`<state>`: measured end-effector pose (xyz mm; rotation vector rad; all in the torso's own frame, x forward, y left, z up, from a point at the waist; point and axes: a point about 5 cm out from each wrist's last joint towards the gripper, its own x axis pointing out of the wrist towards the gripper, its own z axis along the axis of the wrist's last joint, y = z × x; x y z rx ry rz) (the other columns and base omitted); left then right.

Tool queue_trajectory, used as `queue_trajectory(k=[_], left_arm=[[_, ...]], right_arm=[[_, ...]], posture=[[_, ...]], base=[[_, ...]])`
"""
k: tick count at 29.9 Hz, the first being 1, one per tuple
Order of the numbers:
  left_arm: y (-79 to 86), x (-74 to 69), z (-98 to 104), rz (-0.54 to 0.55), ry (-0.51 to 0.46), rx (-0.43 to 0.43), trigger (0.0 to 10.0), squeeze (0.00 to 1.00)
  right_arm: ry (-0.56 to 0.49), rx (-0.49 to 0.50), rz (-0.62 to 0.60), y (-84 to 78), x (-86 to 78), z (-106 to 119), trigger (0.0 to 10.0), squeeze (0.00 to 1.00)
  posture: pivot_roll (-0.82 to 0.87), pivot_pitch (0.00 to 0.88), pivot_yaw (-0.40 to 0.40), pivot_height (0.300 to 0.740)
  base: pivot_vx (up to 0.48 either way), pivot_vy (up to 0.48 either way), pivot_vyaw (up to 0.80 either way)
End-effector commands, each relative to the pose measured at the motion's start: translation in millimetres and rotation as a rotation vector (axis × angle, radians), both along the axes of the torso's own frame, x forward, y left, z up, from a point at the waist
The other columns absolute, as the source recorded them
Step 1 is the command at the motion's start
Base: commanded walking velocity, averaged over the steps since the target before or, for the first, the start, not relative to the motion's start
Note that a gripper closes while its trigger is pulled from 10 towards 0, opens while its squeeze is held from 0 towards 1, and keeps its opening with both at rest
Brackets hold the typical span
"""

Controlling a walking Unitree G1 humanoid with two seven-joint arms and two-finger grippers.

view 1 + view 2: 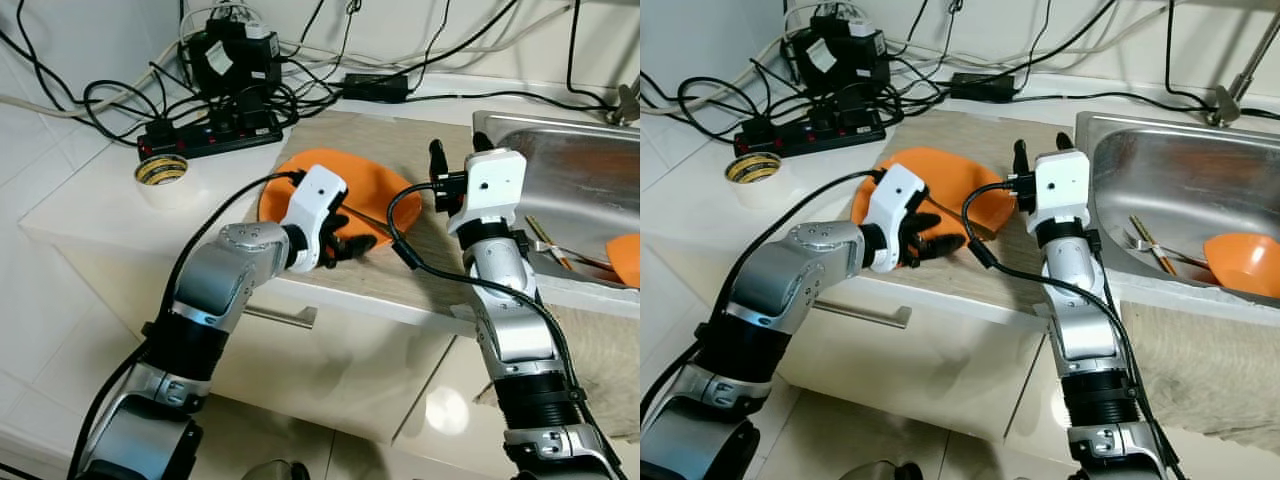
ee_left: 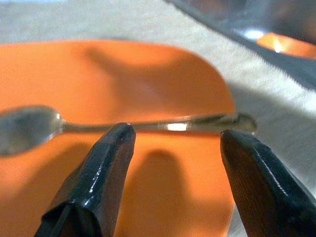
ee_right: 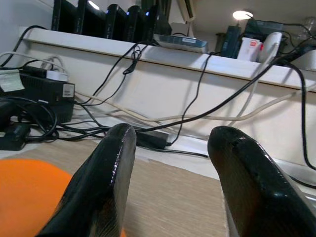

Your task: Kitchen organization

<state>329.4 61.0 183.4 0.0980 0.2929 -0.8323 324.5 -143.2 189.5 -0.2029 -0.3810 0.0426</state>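
An orange plate (image 1: 372, 183) lies on a beige mat (image 1: 415, 140) on the counter. A metal spoon (image 2: 148, 126) rests across the plate, its handle end reaching the plate's rim. My left gripper (image 1: 345, 240) hovers low over the plate's near edge. It is open (image 2: 175, 136), with both black fingertips just short of the spoon's handle and not touching it. My right gripper (image 1: 458, 150) is raised above the mat beside the sink's left rim. It is open (image 3: 170, 136) and points toward the back wall with nothing between its fingers.
A steel sink (image 1: 570, 160) at the right holds an orange bowl (image 1: 625, 258) and chopsticks (image 1: 548, 243). A power strip (image 1: 210, 135) with tangled cables sits at the back left, with a tape roll (image 1: 160, 170) nearby. A drawer handle (image 1: 280, 317) lies below the counter edge.
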Motion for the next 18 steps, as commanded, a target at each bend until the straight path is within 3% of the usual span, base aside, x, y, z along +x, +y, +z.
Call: queue_trajectory(k=[1, 7, 9, 10, 11, 15, 17, 18], left_arm=[[-1.2, 1.9, 9, 0.021, -0.052, -0.02, 10.0, 0.0], [2.1, 8.1, 18, 0.11, -0.068, -0.072, 10.0, 0.0], [13.8, 16.8, 15, 0.218, -0.024, -0.062, 10.0, 0.0], [13.8, 16.8, 15, 0.218, -0.024, -0.062, 10.0, 0.0], [28.5, 25.1, 9, 0.304, -0.037, -0.008, 10.0, 0.0], [38.5, 29.6, 9, 0.335, -0.099, 0.032, 10.0, 0.0], [35.6, 28.5, 13, 0.306, -0.153, 0.042, 10.0, 0.0], [29.2, 26.2, 17, 0.28, -0.17, -0.001, 10.0, 0.0]], right_arm=[[0.005, -0.004, 0.007, 1.3, 1.4, 1, 10.0, 0.0], [0.005, -0.005, 0.006, 0.7, 0.7, 1, 10.0, 0.0], [0.006, -0.006, 0.005, 0.5, 0.2, 0, 10.0, 0.0], [0.006, -0.006, 0.005, 0.5, 0.2, 0, 10.0, 0.0], [0.007, -0.006, 0.005, 0.5, 0.1, 0, 10.0, 0.0], [0.007, -0.007, 0.004, 0.2, 0.3, 0, 10.0, 0.0], [0.008, -0.009, 0.005, 0.2, 0.6, 0, 10.0, 0.0], [0.009, -0.009, 0.006, 0.4, 1.0, 0, 10.0, 0.0]], posture=[[0.01, 0.0, 0.055, 0.74], [0.01, 0.0, 0.055, 0.74], [0.01, 0.0, 0.055, 0.74], [0.01, 0.0, 0.055, 0.74], [0.01, 0.0, 0.057, 0.74], [0.01, 0.0, 0.056, 0.74], [0.02, 0.0, 0.053, 0.74], [0.02, 0.0, 0.053, 0.74]], base=[[0.0, 0.0, 0.0], [0.0, 0.0, 0.0], [0.0, 0.0, 0.0], [0.0, 0.0, 0.0], [0.0, 0.0, 0.0], [0.0, 0.0, 0.0], [0.0, 0.0, 0.0], [0.0, 0.0, 0.0]])
